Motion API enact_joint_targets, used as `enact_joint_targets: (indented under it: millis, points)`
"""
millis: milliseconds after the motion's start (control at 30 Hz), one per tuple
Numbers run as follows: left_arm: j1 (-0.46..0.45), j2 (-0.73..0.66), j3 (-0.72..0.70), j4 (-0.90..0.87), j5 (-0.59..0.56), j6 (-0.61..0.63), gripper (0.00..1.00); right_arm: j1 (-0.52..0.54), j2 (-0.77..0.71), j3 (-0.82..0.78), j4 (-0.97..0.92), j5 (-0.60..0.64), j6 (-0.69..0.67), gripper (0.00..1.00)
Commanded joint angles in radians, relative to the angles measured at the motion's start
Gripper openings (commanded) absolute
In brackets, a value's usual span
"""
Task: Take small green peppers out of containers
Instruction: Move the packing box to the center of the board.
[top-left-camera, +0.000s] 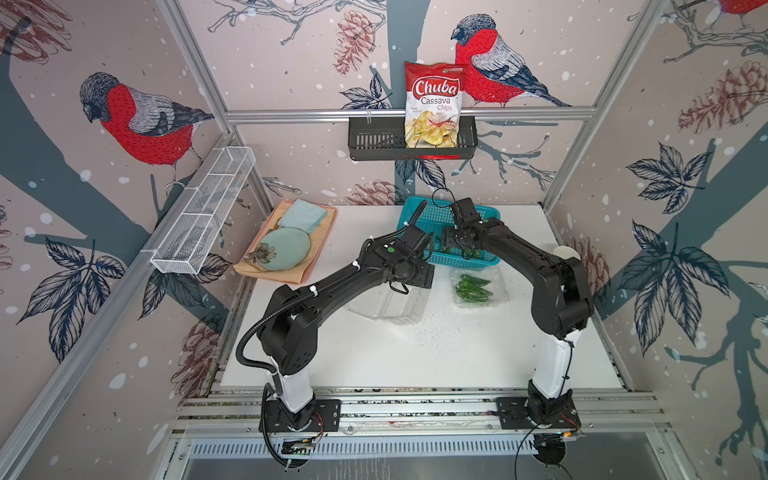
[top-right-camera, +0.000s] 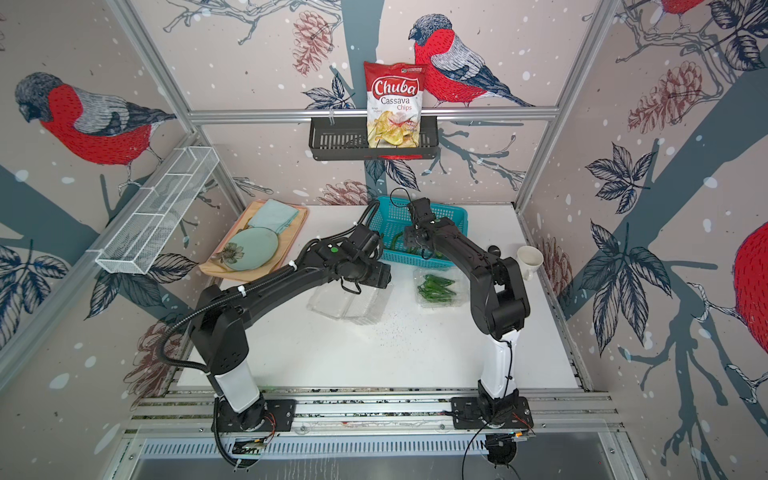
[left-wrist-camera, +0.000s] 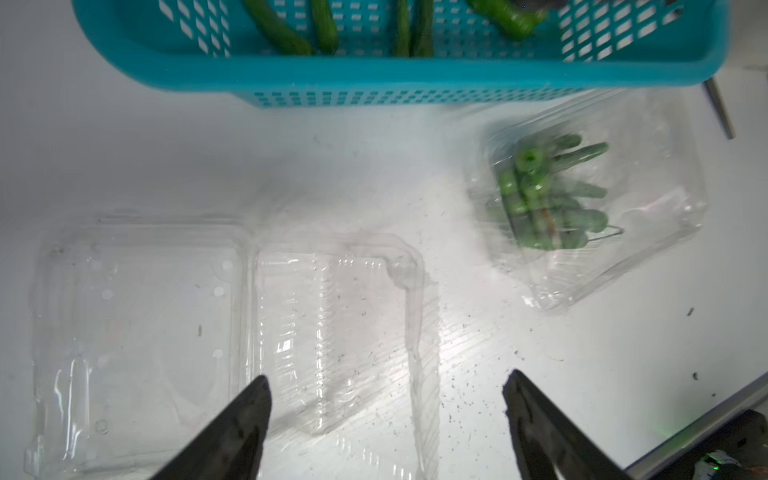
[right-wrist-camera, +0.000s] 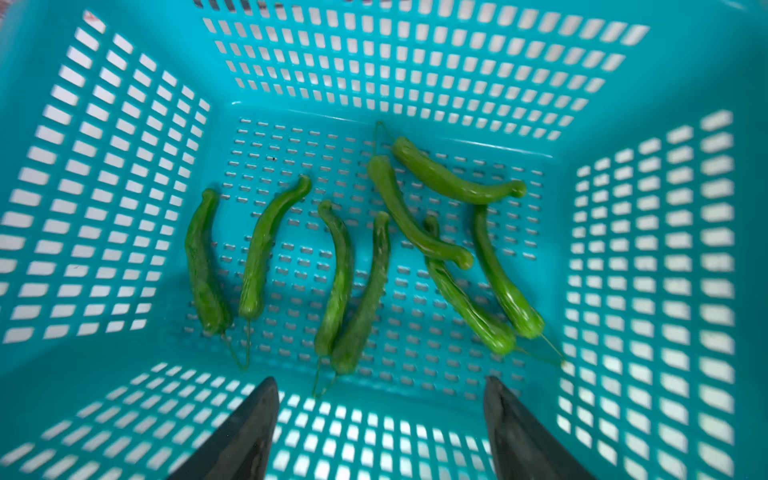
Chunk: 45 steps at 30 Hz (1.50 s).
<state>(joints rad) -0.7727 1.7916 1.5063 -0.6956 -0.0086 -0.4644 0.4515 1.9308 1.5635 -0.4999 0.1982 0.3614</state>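
**Q:** Nearest first. What's your left gripper (left-wrist-camera: 387, 379) doing?

**A:** It hangs over the empty container (left-wrist-camera: 332, 332) at table centre. Your fingers are spread wide with nothing between them. That clamshell lies fully open, lid flat beside its base, only specks inside.

**Q:** And the second container (top-left-camera: 478, 286)?

**A:** It sits at about 2 o'clock from the empty one, apart from it. A bunch of small green peppers (top-left-camera: 473, 286) is packed inside. You can't tell if its lid is shut; the wrist view is blurred there.

**Q:** Your right gripper (right-wrist-camera: 381, 383)?

**A:** It's above the turquoise basket (right-wrist-camera: 415, 62), at 12 o'clock from both containers. The fingers are wide apart and grip nothing. Eight loose peppers (right-wrist-camera: 374, 257) lie on the basket floor beneath it, some crossing, none touching your fingertips.

**Q:** Farther out?

**A:** The orange tray (top-left-camera: 320, 232) is at 10 o'clock and carries a plate (top-left-camera: 282, 251) and a folded cloth (top-left-camera: 301, 216). A white cup (top-right-camera: 530, 257) stands at 3 o'clock by the table edge. On the back wall at 12 o'clock, a chip bag (top-left-camera: 434, 104) stands in the black rack (top-left-camera: 374, 141).
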Motion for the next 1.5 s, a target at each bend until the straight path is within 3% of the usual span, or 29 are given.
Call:
enact_joint_targets:
  millis: [0,233,433,600,833,933,1033,1133,1267,1467]
  points:
    - [-0.002,0.015,-0.026,0.036,-0.027,-0.024,0.82,0.004,-0.062,-0.072,0.056,-0.041,0.037,0.78]
    - [-0.004,0.072,-0.057,0.065,-0.02,-0.021,0.67,0.001,-0.173,-0.21,0.085,-0.023,0.028,0.78]
    - [0.011,0.057,-0.16,0.077,-0.066,-0.042,0.39,-0.014,-0.284,-0.297,0.104,-0.016,0.03,0.78]
    - [0.044,0.013,-0.254,0.068,-0.103,-0.048,0.37,-0.056,-0.383,-0.367,0.1,-0.036,0.061,0.78]
    - [0.153,-0.117,-0.439,0.072,-0.181,-0.025,0.37,-0.272,-0.539,-0.539,0.104,-0.167,0.174,0.79]
    - [0.188,-0.149,-0.487,0.071,-0.195,-0.004,0.46,-0.361,-0.585,-0.595,0.111,-0.216,0.174,0.79]
    - [0.194,-0.167,-0.483,0.063,-0.192,0.012,0.79,-0.465,-0.611,-0.676,0.171,-0.365,0.173,0.79]
    - [0.184,-0.211,-0.433,0.067,-0.167,0.012,0.97,-0.52,-0.588,-0.722,0.22,-0.508,0.144,0.79]
    - [0.149,-0.207,-0.284,0.025,-0.17,0.012,0.98,-0.504,-0.498,-0.7,0.182,-0.569,0.092,0.79]
    - [0.083,-0.113,-0.057,-0.021,-0.186,0.025,0.98,-0.401,-0.472,-0.723,0.207,-0.541,0.076,0.76]
